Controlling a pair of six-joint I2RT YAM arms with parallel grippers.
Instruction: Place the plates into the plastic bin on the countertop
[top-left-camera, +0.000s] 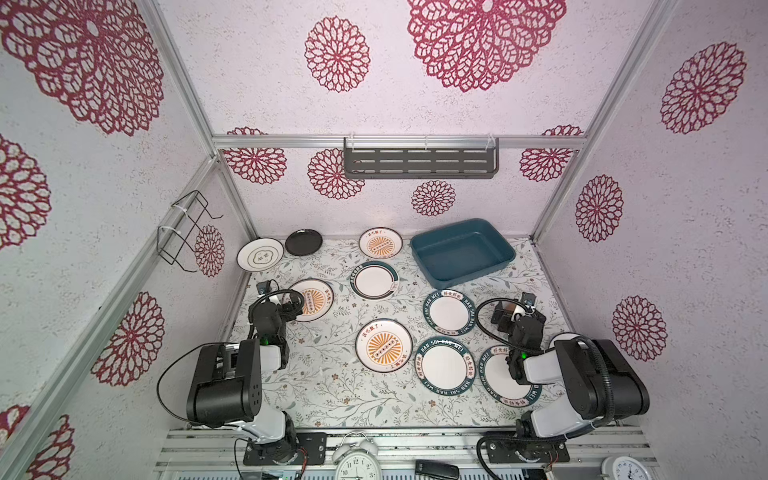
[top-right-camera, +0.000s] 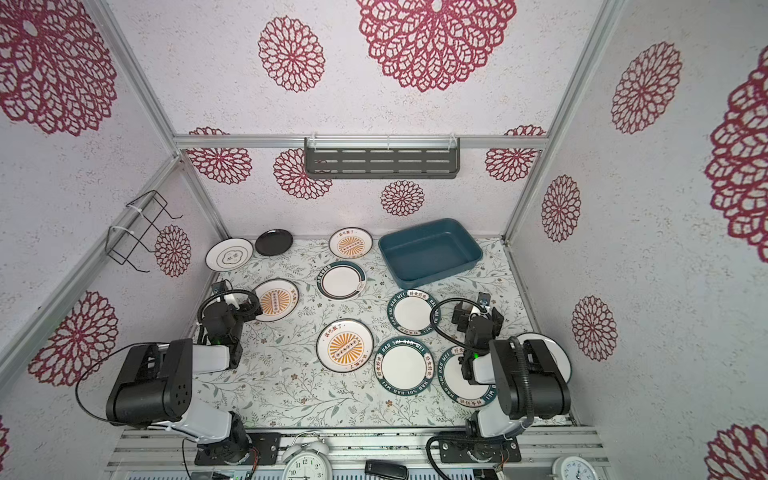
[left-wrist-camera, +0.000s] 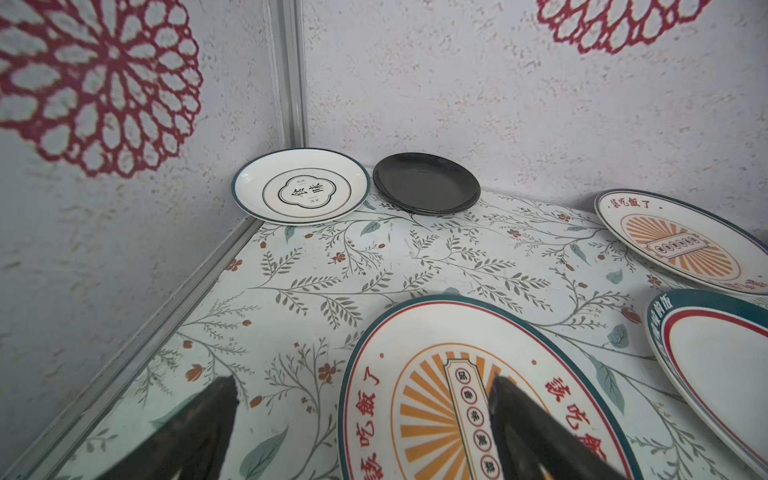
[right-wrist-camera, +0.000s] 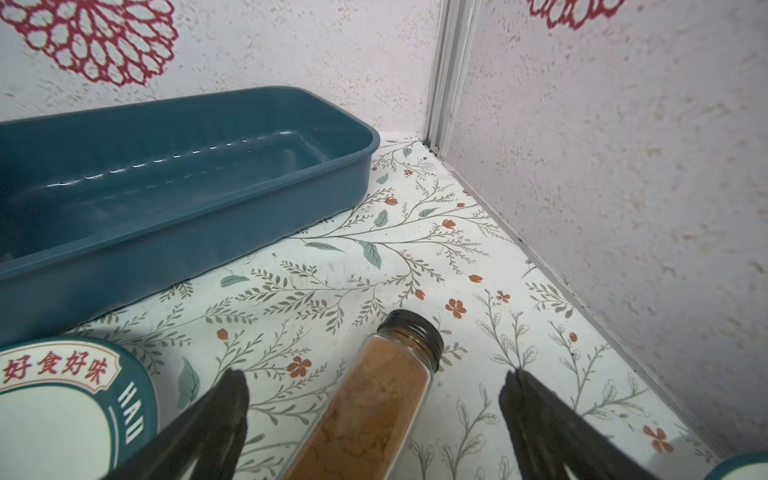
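- Left gripper (left-wrist-camera: 361, 386): hanging well left of the bin (top-left-camera: 473, 276), fingers spread wide and gripping nothing. One finger is hovering over the nearest sunburst plate (top-left-camera: 311, 300), the other over bare countertop (top-left-camera: 332, 386).
- Cloud plate (top-left-camera: 260, 254), black plate (top-left-camera: 304, 242): lying farthest left of the bin, side by side.
- Two more sunburst plates, one teal-rim plate (top-left-camera: 374, 281): lying flat left of the bin, clear of its wall.
- Bin: sitting on the countertop by the back wall, holding nothing.
- Lettered plates (top-left-camera: 449, 311): three are lying in front of the bin; one more plate is showing partly under the right arm.
- Right gripper (right-wrist-camera: 374, 376): hanging in front of the bin, fingers spread wide and clasping nothing. A spice bottle (right-wrist-camera: 365, 411) is lying between them, untouched.
- Progress: no plate is sitting in the bin, so by my judgement all ten are waiting to be moved.
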